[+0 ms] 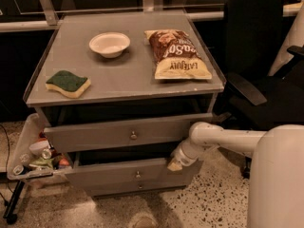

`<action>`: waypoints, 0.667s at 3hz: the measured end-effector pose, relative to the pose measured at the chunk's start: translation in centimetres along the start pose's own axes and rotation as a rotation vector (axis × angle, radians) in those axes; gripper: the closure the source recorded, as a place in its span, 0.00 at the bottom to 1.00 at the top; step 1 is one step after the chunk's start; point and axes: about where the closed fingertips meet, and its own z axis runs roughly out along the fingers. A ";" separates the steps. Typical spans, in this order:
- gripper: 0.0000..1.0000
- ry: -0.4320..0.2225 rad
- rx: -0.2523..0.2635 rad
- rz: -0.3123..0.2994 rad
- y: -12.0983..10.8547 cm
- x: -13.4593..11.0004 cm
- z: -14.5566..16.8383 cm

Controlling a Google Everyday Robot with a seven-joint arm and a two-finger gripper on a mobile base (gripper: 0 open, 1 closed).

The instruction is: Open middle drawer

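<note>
The grey cabinet has three drawers. The middle drawer (109,172) has a medium-height front with a small round knob (137,175) and stands pulled partly out. My gripper (174,164) is at the right end of that drawer's front, at its top edge, with the white arm (223,139) reaching in from the right. The top drawer (95,136), with the tallest front, also stands out a little above it. The slim bottom drawer (114,188) sits below.
On the cabinet top (133,75) lie a white bowl (109,44), a green and yellow sponge (68,83) and a chip bag (176,54). A side bin with cans (33,158) hangs at the left. A black office chair (259,65) stands at the right.
</note>
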 end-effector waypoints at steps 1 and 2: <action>1.00 0.000 0.000 0.000 0.0 0.0 0.0; 1.00 0.016 -0.011 0.011 0.7 0.8 -0.2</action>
